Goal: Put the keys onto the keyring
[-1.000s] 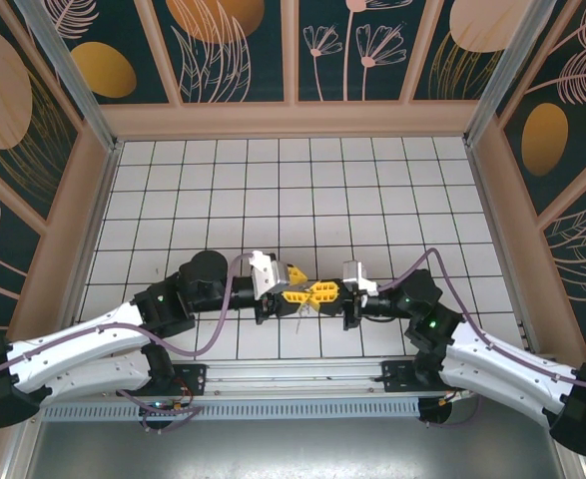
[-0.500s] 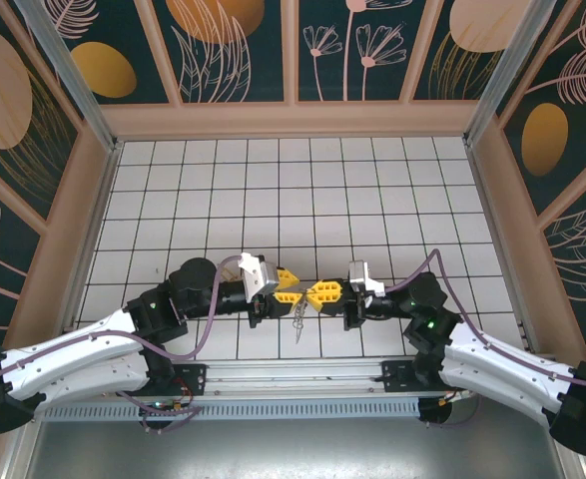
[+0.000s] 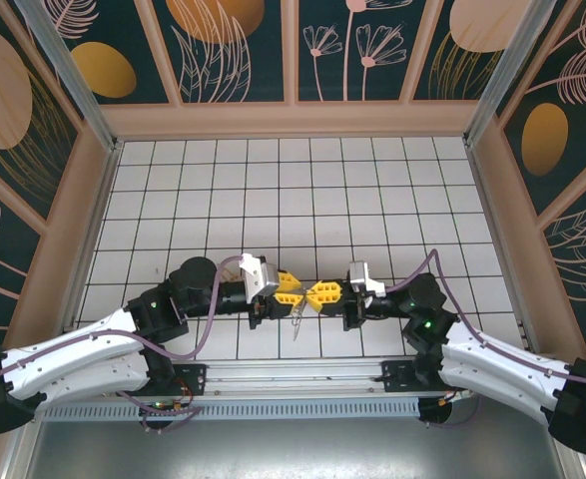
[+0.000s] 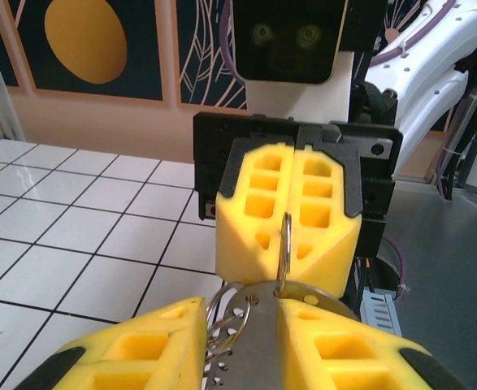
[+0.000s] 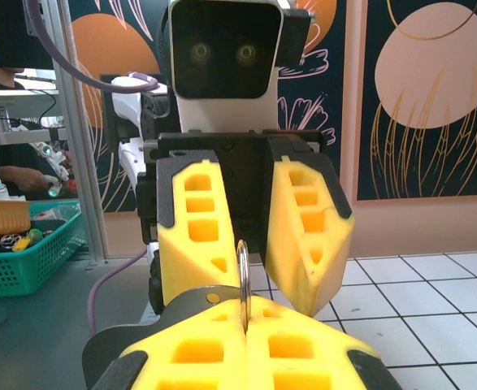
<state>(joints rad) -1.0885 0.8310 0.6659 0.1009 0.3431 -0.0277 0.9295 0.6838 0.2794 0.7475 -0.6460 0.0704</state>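
While silvery-grey jagged metal keys (image 3: 298, 321) dangle over white tiled desk (image 3: 273, 180) near edge, mid-width: right gripper (image 5: 245, 315) clamped on thin steel keyring (image 5: 243, 272); left gripper (image 4: 242, 315) narrowly parted around flat key, grip uncertain. Light, stiff, slippery; pinch flats.

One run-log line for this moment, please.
left gripper: key between jaws, grip unclear | right gripper: shut on keyring | grippers tip to tip

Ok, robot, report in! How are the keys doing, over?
Right gripper shut on thin silver metal keyring. Left gripper part open around flat silvery metal keys. Nothing in the way.
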